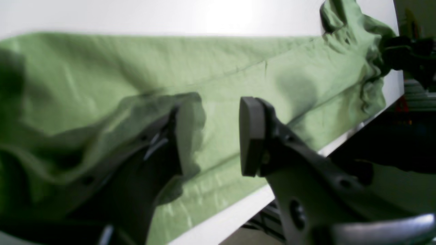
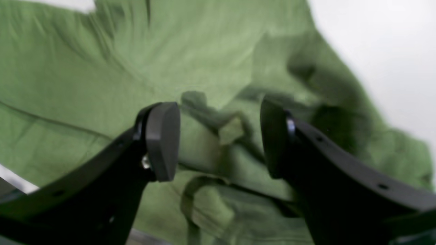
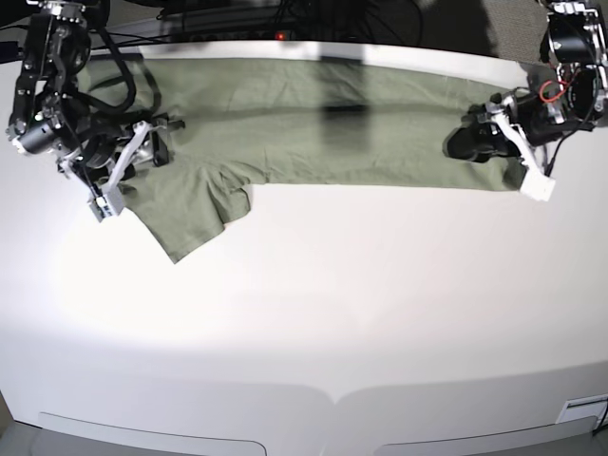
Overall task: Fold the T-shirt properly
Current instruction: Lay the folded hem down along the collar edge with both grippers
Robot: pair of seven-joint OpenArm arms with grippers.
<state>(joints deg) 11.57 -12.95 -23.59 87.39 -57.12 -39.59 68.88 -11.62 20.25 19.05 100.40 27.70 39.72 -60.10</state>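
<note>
— Where is your T-shirt [image 3: 313, 123]?

— It lies stretched out long on the white table [image 3: 332, 313], between your two claws.

— What is your left claw [image 1: 221, 136] doing?

— Its jaws stand apart with green cloth under them.

— And your right claw [image 2: 219, 139]?

— You can see it spread wide too, with bunched cloth just below.

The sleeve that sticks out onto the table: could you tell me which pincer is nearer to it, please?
Right. The right pincer hangs open over the T-shirt just beside that sleeve; the left pincer, also open, is at the shirt's far end.
</note>
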